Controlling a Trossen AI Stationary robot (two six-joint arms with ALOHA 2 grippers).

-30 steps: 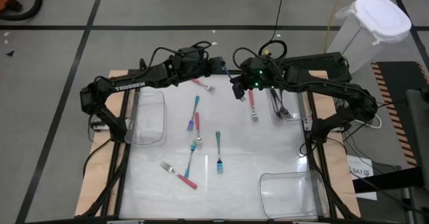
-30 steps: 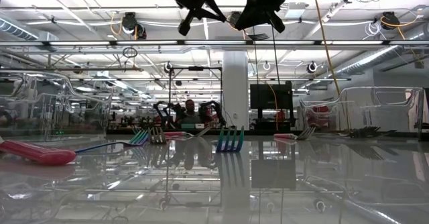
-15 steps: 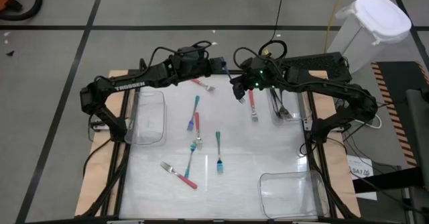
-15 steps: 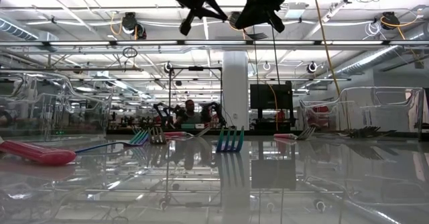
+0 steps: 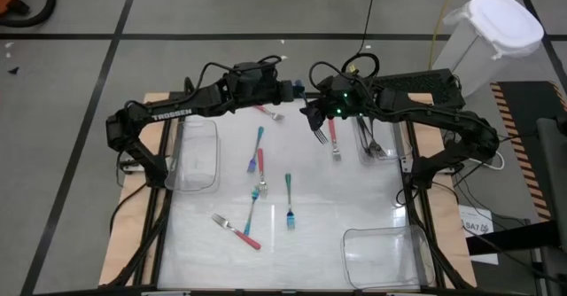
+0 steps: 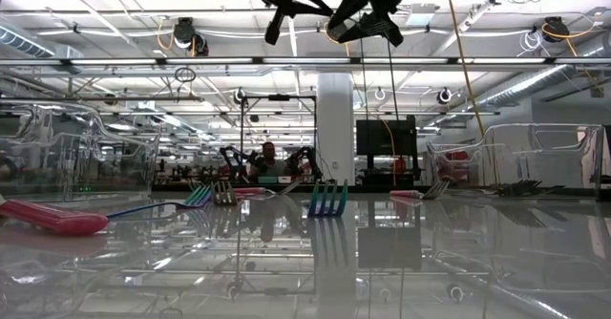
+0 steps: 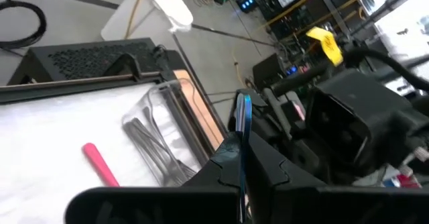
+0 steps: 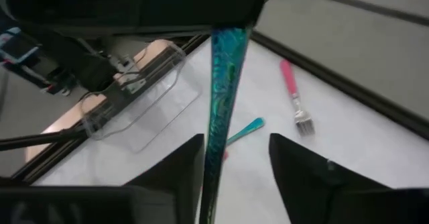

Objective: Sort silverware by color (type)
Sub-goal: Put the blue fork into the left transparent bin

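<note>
Above the table's far edge, the left gripper pinched a teal fork as the right gripper stood spread around it; a careless withdrawal might have knocked it loose.

Slim teal-blue-handled fork was held up above table. Other pink-red and teal forks lay scattered flat on white table; pink-handled fork near far right.
</note>
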